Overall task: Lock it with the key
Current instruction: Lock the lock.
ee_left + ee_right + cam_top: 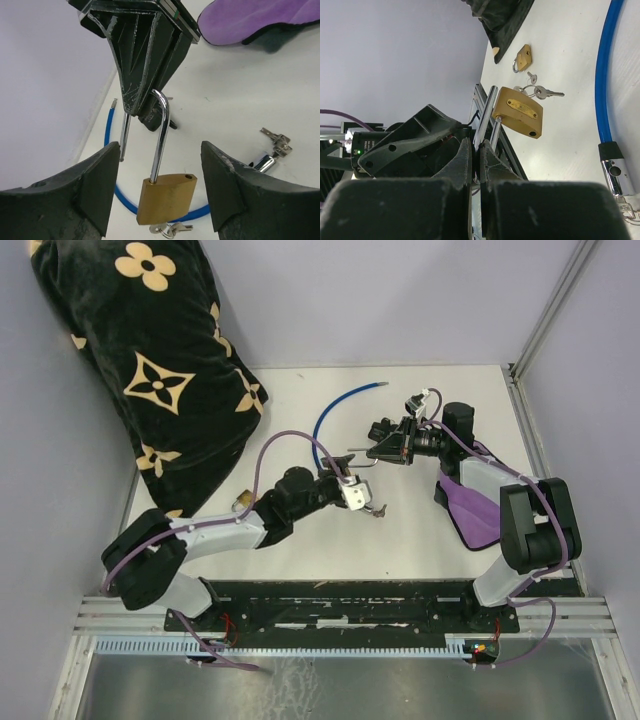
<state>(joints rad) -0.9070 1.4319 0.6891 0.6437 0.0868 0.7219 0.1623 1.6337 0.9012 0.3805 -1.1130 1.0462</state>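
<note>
Padlock (167, 197) is hanging in the air above the table (235, 95), brass body sideways, with its shackle standing open at one end. Right gripper (476, 150) is pinching the upper part of the shackle, jaws clamped tight on it. Left gripper (159, 150) is standing wide, one finger on each side of the brass body, touching neither side. Keys (170, 230) are hanging at its underside. Blue cable (107, 130) is lying on the table beneath
</note>
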